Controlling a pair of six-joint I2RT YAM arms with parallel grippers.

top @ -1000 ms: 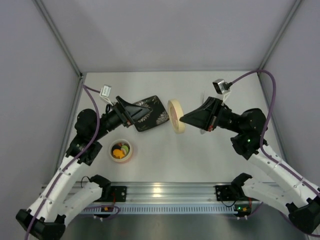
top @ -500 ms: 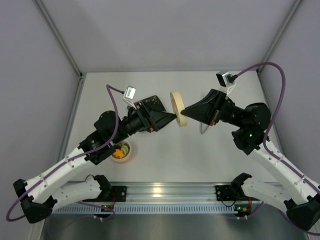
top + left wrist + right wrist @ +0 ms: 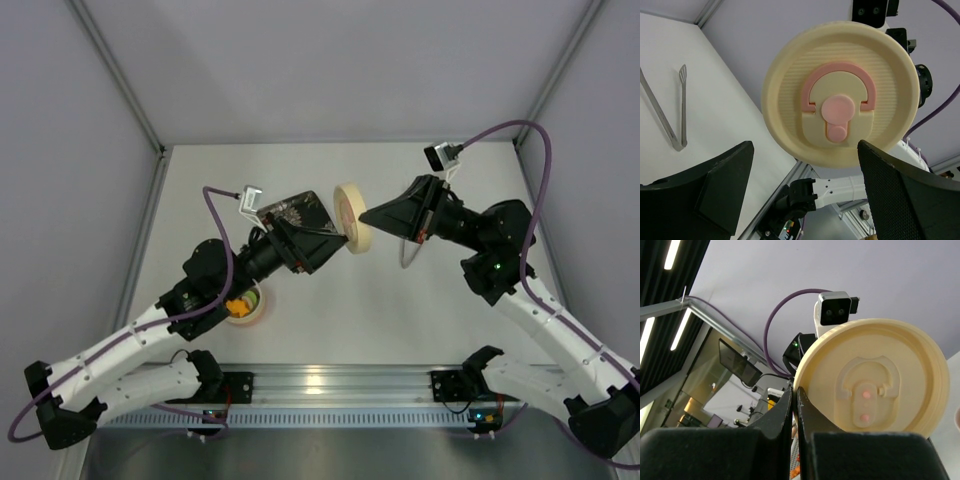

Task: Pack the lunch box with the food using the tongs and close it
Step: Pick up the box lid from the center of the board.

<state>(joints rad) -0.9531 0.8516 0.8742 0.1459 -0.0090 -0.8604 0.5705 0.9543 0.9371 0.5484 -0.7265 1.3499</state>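
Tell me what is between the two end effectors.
The cream lid, upright, gripped by the right end effector, facing the left end effector; top view shows it.

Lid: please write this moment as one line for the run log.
right gripper: shut on lid | left gripper: open, facing lid | lunch box: uncovered

right claw (image 3: 794,401) clamps the cream lid (image 3: 875,382) by its rim, lid upright, facing the camera.

Pale grey walls (image 3: 320,70) enclose a white surface (image 3: 340,320); aluminium rail (image 3: 330,385) along near edge; ceiling strip lights (image 3: 672,255) overhead.
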